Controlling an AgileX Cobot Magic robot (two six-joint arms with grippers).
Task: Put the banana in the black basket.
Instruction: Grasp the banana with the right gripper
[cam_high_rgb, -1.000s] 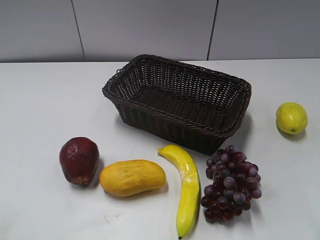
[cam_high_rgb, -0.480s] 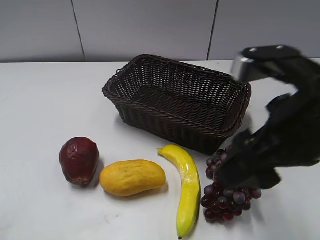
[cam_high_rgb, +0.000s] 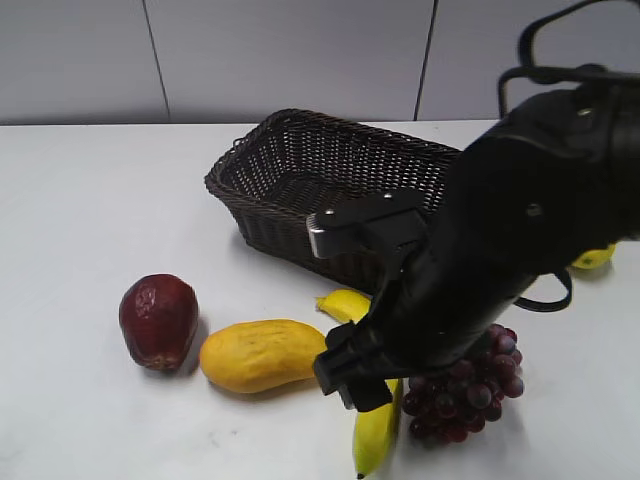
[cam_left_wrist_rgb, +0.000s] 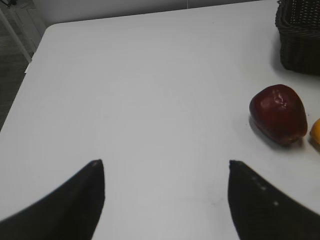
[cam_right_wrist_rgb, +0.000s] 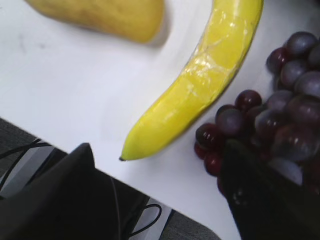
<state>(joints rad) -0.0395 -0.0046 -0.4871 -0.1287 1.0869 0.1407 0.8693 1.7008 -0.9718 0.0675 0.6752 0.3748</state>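
Right wrist view | right gripper (cam_right_wrist_rgb: 155, 187) fingers spread over banana (cam_right_wrist_rgb: 200, 85) tip, seemingly not touching | left gripper (cam_left_wrist_rgb: 165, 200) released above bare surface (cam_left_wrist_rgb: 150, 90)

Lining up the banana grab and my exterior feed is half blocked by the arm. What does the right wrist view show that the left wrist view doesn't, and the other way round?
Only the right wrist view shows the banana, lying flat on the table with its tip toward the camera, and the grapes close beside it. The right gripper is open, the banana tip between its fingers.

Only the left wrist view shows the dark red fruit, a corner of the black basket, and the open left gripper over bare table.

Both show the white table and part of the mango.
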